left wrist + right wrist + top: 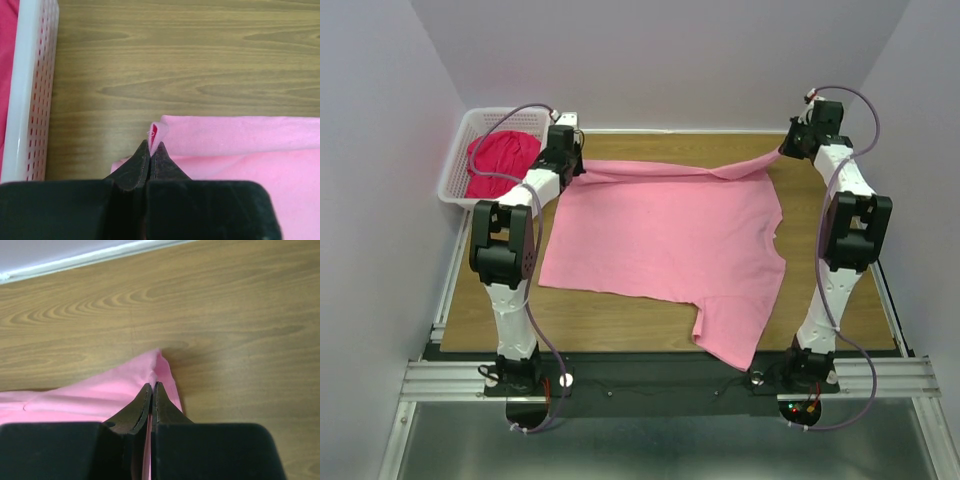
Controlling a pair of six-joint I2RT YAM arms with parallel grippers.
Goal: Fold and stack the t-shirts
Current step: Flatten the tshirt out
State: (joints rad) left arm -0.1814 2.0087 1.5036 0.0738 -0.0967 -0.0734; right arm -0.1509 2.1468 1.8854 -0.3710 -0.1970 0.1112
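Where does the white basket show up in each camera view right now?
Top external: the white lattice basket sits in the upper left, beside the left arm, with the crimson t-shirt in it.
Left wrist: the basket runs down the left edge of the picture.
Right wrist: not in it.
Shared landmark: the pink t-shirt appears in all three views.

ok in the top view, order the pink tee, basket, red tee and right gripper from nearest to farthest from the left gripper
1. pink tee, in its grip
2. basket, just left
3. red tee, inside basket
4. right gripper, far right
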